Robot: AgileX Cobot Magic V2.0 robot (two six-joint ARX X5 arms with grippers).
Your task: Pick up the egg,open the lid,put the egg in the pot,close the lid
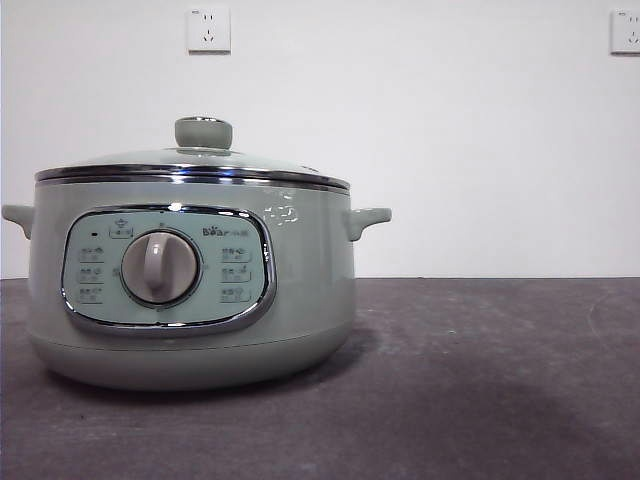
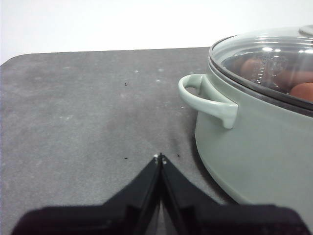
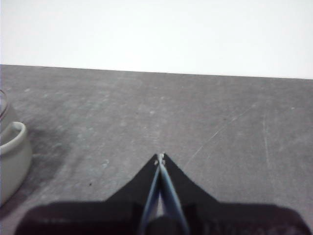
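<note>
Both end effectors, left (image 2: 160, 157) and right (image 3: 160, 158), closed, empty, beside lidded pot (image 1: 300, 290)

Left black two-jawed hand (image 2: 160, 157) low over the dark grey counter (image 2: 88, 112), jaws pressed together to a point, nothing between them, near the pale sage-green round pot (image 2: 254, 147) but apart from it. Right black two-jawed hand (image 3: 160, 158) higher over the counter, jaws closed tip to tip, holding nothing. Neither arm visible in the front view.
</note>
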